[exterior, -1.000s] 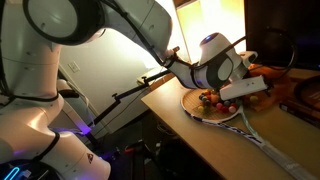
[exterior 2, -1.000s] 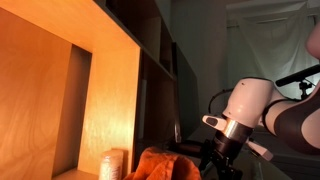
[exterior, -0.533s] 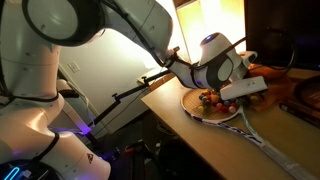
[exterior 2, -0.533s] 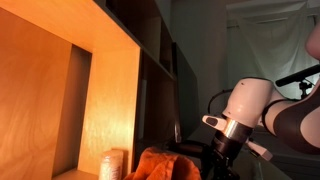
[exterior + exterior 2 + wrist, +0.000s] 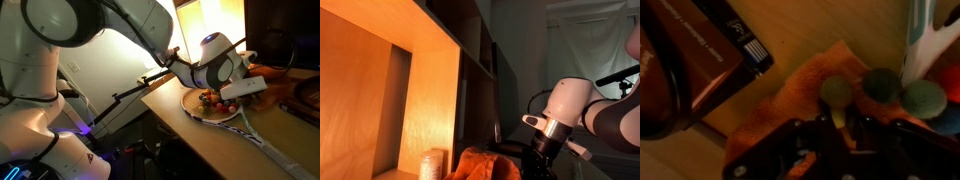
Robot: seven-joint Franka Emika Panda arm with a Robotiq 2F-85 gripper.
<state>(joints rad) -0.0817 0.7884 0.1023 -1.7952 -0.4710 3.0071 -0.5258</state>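
1. in an exterior view, your gripper (image 5: 222,98) hangs low over the table (image 5: 200,135), at the head of the racket (image 5: 262,140). the orange cloth (image 5: 193,99) lies just under it, toward 3 o'clock. you cannot tell the fingers' gap from here.
2. in an exterior view, the gripper (image 5: 532,162) sits at 5 o'clock in the frame, touching the orange cloth (image 5: 478,163) on its 9 o'clock side. a pale roll (image 5: 433,163) stands further toward 9 o'clock, at the foot of the wooden shelf (image 5: 430,80).
3. in the wrist view, your gripper (image 5: 838,130) comes in from 6 o'clock. its fingers (image 5: 818,140) stand narrow, pinched on a small green ball. two more green balls (image 5: 923,98) lie at 2 o'clock from the fingers, at the cloth's edge. a dark box (image 5: 710,40) with a barcode lies at 10 o'clock.
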